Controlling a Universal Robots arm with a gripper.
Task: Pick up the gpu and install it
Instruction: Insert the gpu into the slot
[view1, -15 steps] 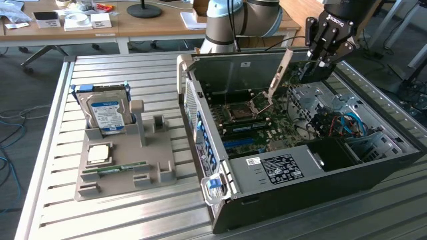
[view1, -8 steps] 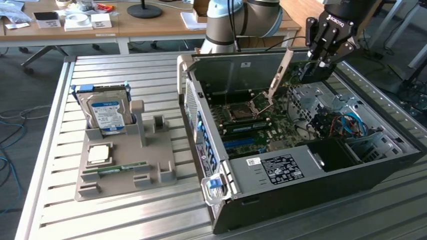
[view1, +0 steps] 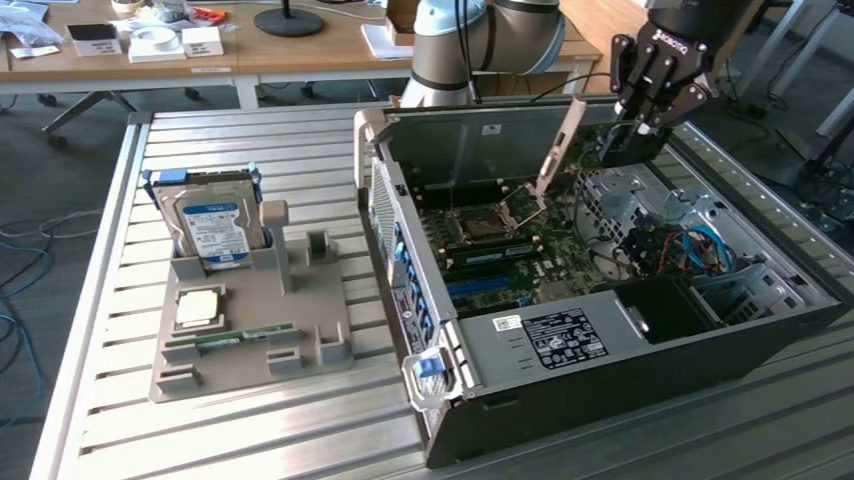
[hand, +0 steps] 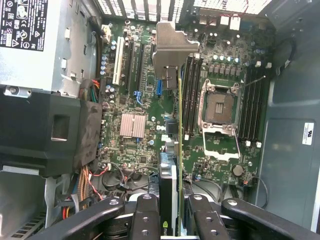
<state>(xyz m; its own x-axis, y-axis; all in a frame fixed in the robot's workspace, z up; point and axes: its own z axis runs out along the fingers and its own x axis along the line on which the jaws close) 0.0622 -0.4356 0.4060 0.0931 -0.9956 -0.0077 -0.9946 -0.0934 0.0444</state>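
Your gpu card is up over the open computer box. It stands on its edge, with its shiny metal strip at one end. Your gripper is clamped on the card, one finger on each flat side. Below the card lies the green board inside the box. On the exterior view's left, well apart, a hard drive stands in a grey holder on the metal table.

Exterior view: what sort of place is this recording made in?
Probably a robotics lab set up for PC assembly: an open computer case on a slatted metal table, the gripper holding the gpu over its motherboard, and wooden desks behind.
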